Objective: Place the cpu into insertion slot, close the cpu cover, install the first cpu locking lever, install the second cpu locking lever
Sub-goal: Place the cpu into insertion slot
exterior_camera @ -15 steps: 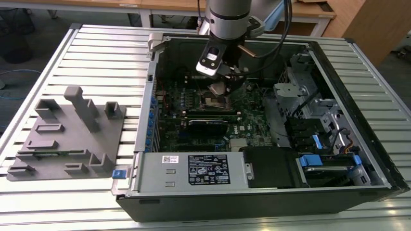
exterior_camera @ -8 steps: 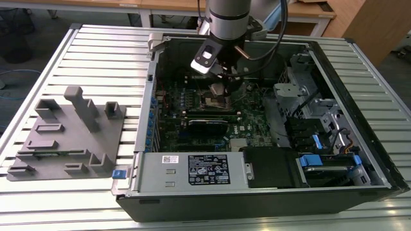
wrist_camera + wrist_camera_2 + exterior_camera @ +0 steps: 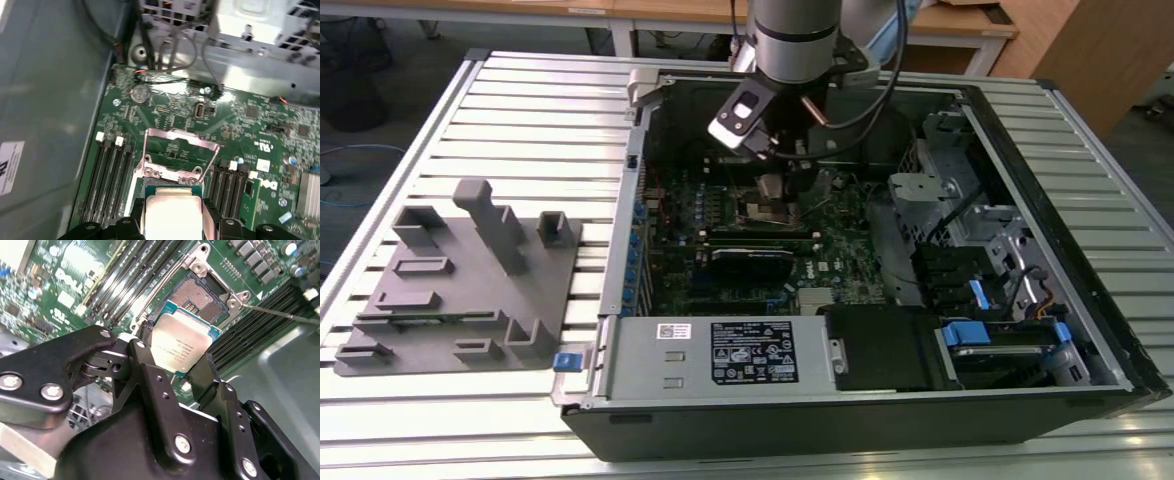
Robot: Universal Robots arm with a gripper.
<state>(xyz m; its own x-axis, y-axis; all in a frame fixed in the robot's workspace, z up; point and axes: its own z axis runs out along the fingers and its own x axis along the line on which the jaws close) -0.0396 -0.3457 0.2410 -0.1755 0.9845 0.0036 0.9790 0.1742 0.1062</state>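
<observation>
My gripper is shut on the cpu, a flat square chip with a silver top, held by two opposite edges between black fingers. The chip hangs just above the insertion slot, whose dark pin field lies uncovered on the green board; it overlaps one edge of the slot. In the first wrist view the cpu sits in the gripper in front of the cpu cover, which stands flipped open. A thin locking lever sticks out beside the slot. In the exterior view the gripper reaches down into the computer case.
Long black memory slots flank the slot on both sides. The case's grey metal wall rises close by. A power supply and drive bays fill the case's other parts. A grey fixture plate lies at the exterior view's left.
</observation>
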